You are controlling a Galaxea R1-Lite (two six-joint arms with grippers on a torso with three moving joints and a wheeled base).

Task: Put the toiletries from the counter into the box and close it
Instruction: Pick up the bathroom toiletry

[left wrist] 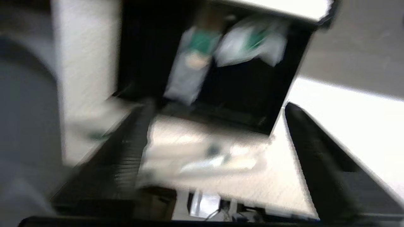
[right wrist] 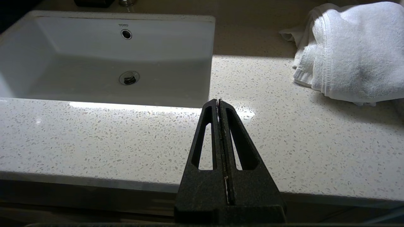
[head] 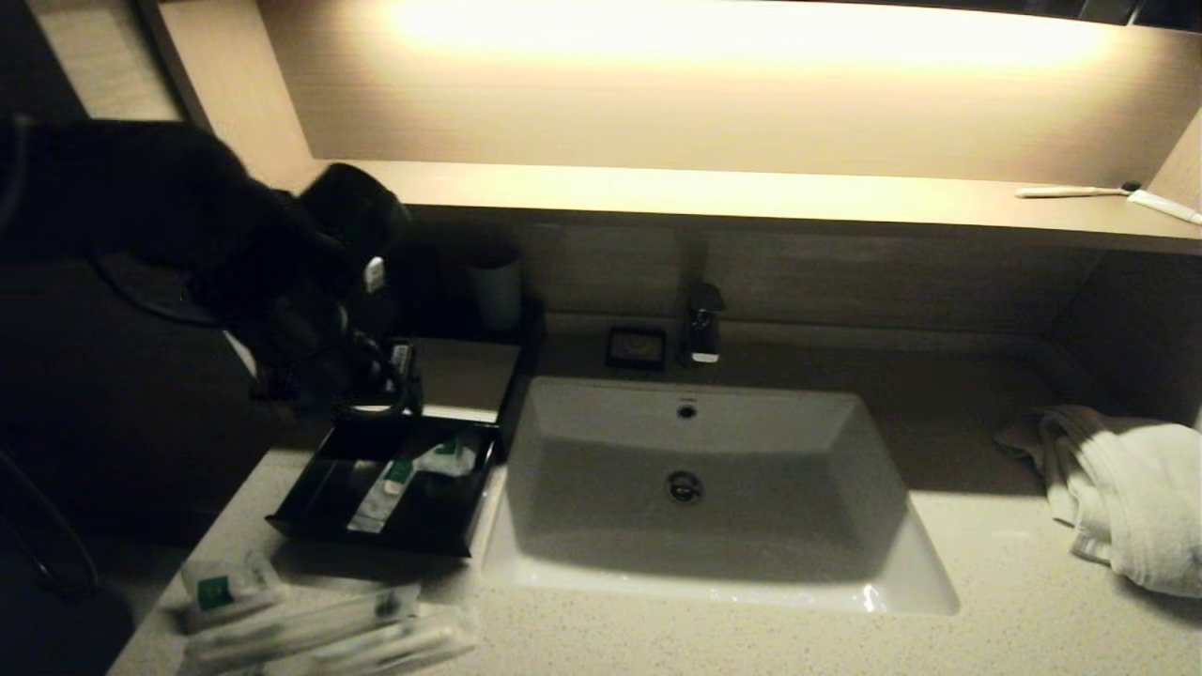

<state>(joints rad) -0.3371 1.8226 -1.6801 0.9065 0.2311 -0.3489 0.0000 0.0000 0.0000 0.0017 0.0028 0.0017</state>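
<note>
Now I see my left gripper spread wide, empty, above the box's open drawer holding two sachets; my right gripper rests clenched over the counter.

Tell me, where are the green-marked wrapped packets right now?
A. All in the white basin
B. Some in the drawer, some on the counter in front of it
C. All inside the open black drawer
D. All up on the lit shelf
B: two packets lie in the pulled-out drawer of the box, while more wrapped toiletries lie on the counter in front of it.
</note>
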